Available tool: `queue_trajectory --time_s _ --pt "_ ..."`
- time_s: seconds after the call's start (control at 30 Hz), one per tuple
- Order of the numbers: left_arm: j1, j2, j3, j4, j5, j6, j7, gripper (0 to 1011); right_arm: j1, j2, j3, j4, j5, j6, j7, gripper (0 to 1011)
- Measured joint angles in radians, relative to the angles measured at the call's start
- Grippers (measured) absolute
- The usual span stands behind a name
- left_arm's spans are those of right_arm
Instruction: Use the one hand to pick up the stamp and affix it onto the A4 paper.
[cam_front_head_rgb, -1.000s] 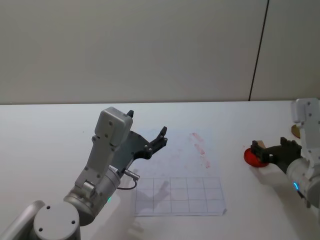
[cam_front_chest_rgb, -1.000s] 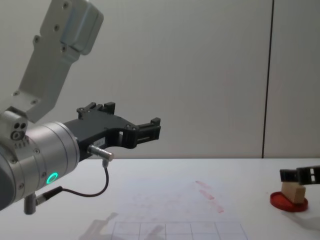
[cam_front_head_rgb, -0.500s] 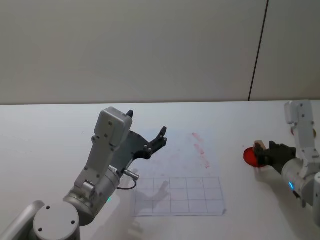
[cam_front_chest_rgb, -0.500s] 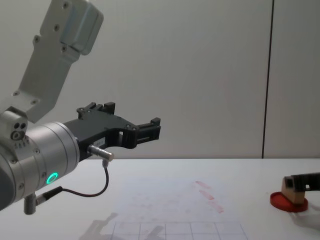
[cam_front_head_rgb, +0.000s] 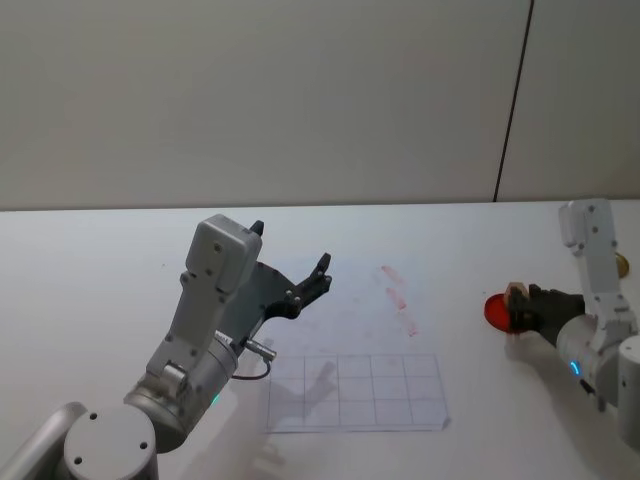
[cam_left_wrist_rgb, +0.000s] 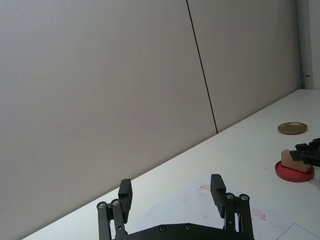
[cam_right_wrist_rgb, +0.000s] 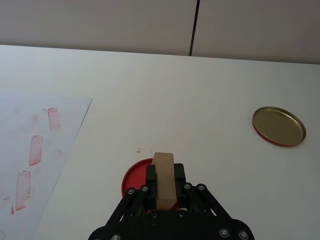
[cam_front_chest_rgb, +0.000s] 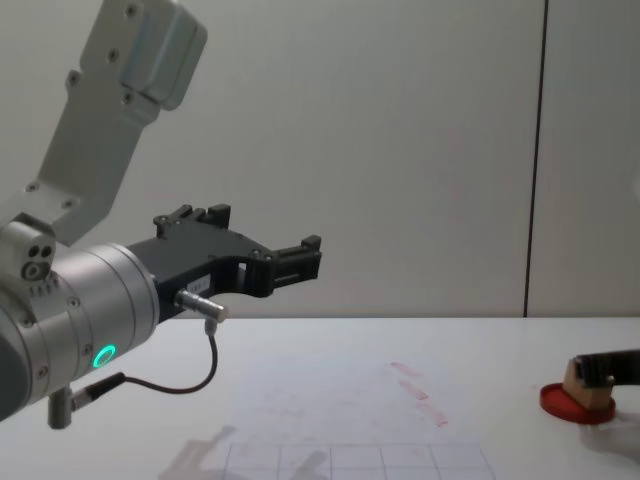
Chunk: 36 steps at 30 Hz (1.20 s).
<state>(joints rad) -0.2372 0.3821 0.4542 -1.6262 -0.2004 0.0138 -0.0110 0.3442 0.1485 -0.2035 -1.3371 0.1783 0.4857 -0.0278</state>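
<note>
**The stamp (cam_front_head_rgb: 516, 297) is in the right gripper (cam_front_head_rgb: 527, 308), and the A4 paper (cam_front_head_rgb: 350, 340) lies to its left in the frame**

At the right edge of the head view the right gripper is clenched on the stamp, which stands on the round red ink pad (cam_front_head_rgb: 496, 312). In the right wrist view the jaws press the block's two long sides. Its long axis therefore runs straight out along the gripper's reach, with the far end jutting past the fingertips. At the lower right of the chest view the block's underside looks to be touching the pad.

The A4 paper lies flat in the middle of the tabletop (cam_front_head_rgb: 100, 260), well apart from the pad. A column of red marks sits near the sheet's right edge, and the grey grid runs along its near edge. As I judge it, the carry goes up off the pad and then leftward across bare tabletop, and the right arm is plainly the nearer one.

The left gripper (cam_front_head_rgb: 292, 247) hangs released above the paper's left part, fingers spread and holding nothing. It may crowd that side, and the right half looks freer. A gold lid (cam_right_wrist_rgb: 278, 126) lies beyond the pad, out of the way
</note>
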Motion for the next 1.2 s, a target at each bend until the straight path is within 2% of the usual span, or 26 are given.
queue_trajectory --time_s 0.67,0.97,1.2 --pt "0.0 0.0 0.0 0.0 0.0 0.0 0.0 993 0.014 -0.007 0.005 0.005 -0.017 0.028 0.003 197" --pt "0.0 0.0 0.0 0.0 0.0 0.0 0.0 993 0.017 -0.007 0.006 -0.042 -0.036 0.007 0.008 197" --pt "0.0 0.0 0.0 0.0 0.0 0.0 0.0 993 0.025 -0.01 0.001 -0.112 -0.06 -0.013 0.026 197"
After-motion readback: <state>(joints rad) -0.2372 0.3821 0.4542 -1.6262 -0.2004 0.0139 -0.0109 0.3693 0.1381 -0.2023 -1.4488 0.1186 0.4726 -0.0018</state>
